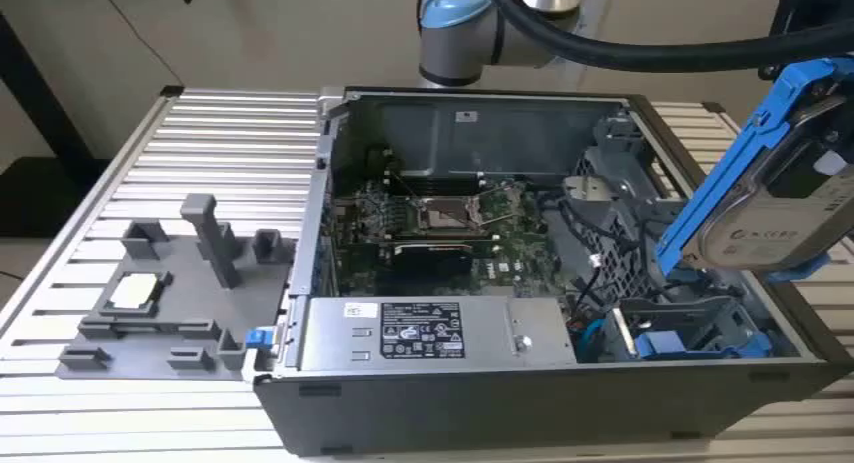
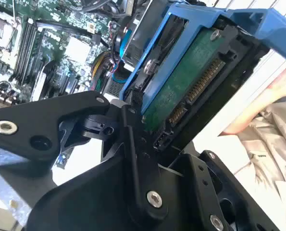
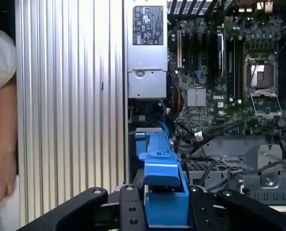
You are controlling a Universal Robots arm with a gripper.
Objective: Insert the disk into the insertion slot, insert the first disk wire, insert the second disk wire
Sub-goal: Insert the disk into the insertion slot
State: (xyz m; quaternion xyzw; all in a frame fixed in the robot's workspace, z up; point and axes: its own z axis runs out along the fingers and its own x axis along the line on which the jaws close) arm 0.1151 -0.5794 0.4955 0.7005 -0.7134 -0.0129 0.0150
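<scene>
The hand is closed on the disk, its black fingers pressing the blue frame from both sides in the first wrist view. In the exterior view the disk hangs in the air at the exterior view's right, over the edge of the open computer case. It is tilted steeply, with its silver labelled face showing and the blue frame running along its edge.

The second wrist view shows the disk's other side, a green circuit board with a row of connector pins, held just beside the black fingers.

The insertion slot, a grey metal bay with blue plastic parts, sits in the case's near corner at the exterior view's right, below the disk's lower end. The disk is not yet in it.

Beside the slot lies the grey power supply with its white sticker, and behind that the green main board.

The case stands on a ribbed metal worktop, which also carries a grey plastic fixture at the exterior view's left.

A person's arm shows beside the worktop in the first wrist view.
</scene>
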